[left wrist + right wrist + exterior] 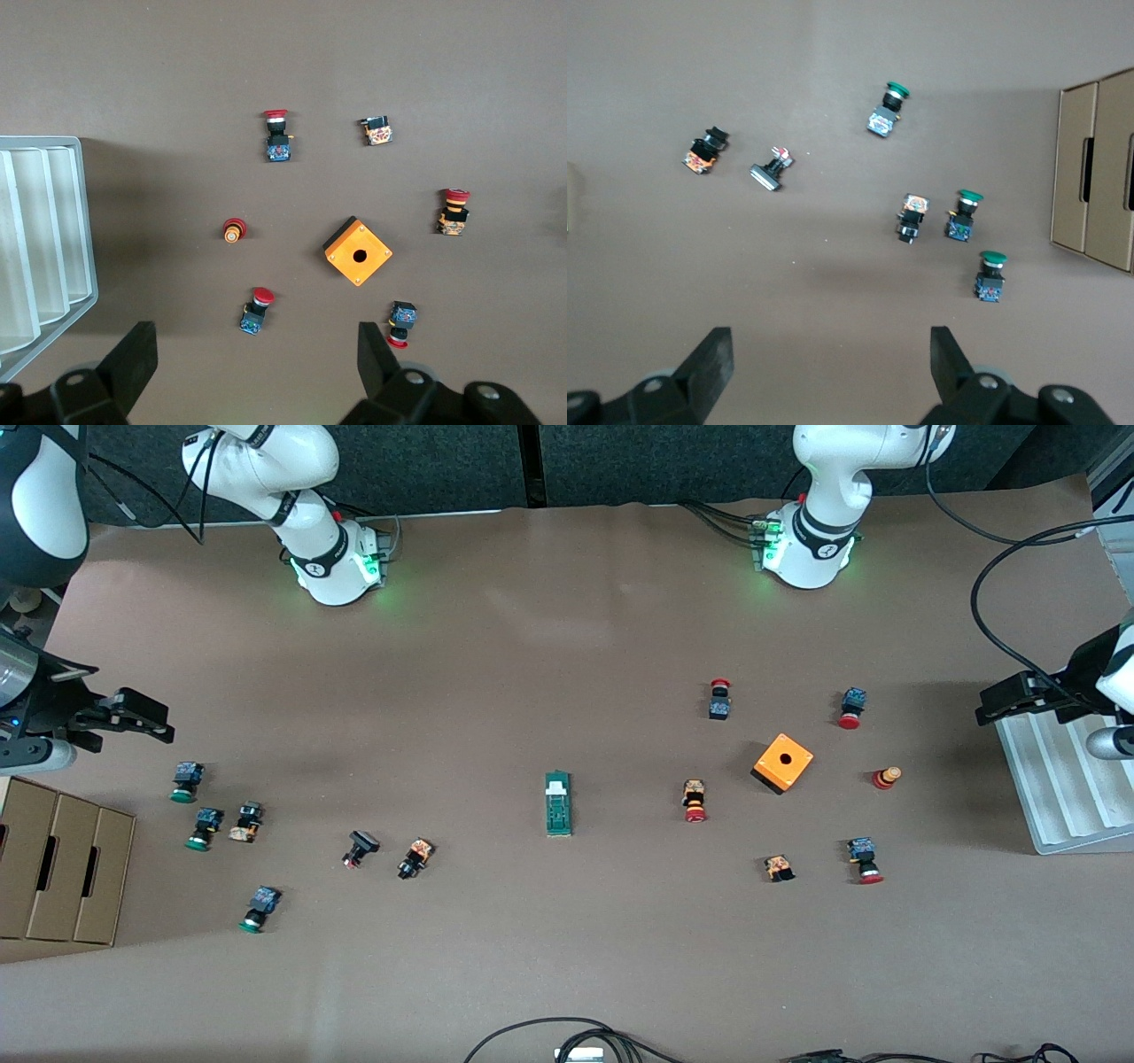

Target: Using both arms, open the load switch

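The load switch (558, 803), a narrow dark-green block with a white end piece, lies flat near the middle of the table and just shows at the left border of the right wrist view. My right gripper (166, 724) hangs open and empty over the right arm's end of the table, above several green-capped buttons; its fingers (713, 361) stand wide apart over bare table. My left gripper (988, 707) hangs open and empty over the left arm's end, by the white tray, and its fingers (135, 359) are spread above a red-capped button (254, 312). Both grippers are well away from the switch.
An orange cube (783, 762) with a hole sits among several red push buttons (695, 800) toward the left arm's end. Green-capped buttons (205, 828) lie toward the right arm's end. A cardboard box (62, 868) and a ribbed white tray (1054, 779) flank the table. Cables (567, 1036) lie along the edge nearest the front camera.
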### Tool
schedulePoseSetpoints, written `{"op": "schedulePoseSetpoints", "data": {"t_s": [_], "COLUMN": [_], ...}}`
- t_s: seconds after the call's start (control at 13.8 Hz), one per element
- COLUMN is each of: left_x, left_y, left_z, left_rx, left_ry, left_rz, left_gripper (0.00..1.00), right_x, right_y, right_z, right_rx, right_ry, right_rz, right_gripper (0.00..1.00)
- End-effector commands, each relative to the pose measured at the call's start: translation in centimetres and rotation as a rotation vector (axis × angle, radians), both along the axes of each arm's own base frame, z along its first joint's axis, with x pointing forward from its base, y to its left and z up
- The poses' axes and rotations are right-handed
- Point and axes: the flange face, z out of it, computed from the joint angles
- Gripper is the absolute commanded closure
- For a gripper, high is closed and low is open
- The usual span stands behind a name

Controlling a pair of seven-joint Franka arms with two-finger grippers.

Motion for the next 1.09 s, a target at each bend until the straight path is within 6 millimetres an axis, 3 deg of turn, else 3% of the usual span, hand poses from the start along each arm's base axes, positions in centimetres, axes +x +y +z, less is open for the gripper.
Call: {"op": "schedulePoseSetpoints", "data": {"t_s": [0.0, 0.07, 0.36, 1.02], "left_x": [0.31, 0.20, 0.14, 0.45], "left_y": [-1.20, -1.94, -1.05, -1.75], "left_z": [0.89, 0.97, 0.72, 0.70], "left_rx": [0.052, 0.068, 0.054, 0.045], "left_ry": [-0.037, -0.044, -0.031, -0.036], "left_rz": [-0.044, -0.055, -0.040, -0.049], "left_gripper": [0.00, 0.00, 0.00, 0.00], "right_x": [-0.10, -0.04, 0.01, 0.22], "right_y": [-1.61, -1.52, -1.51, -1.35], "right_z": [-0.09, -0.16, -0.12, -0.02], "right_rx": [-0.001, -0.001, 0.000, -0.002], "right_ry": [0.011, 0.011, 0.006, -0.007], "right_rz": [-0.002, 0.000, 0.000, 0.001], "right_gripper": [0.01, 0.01, 0.01, 0.01]}}
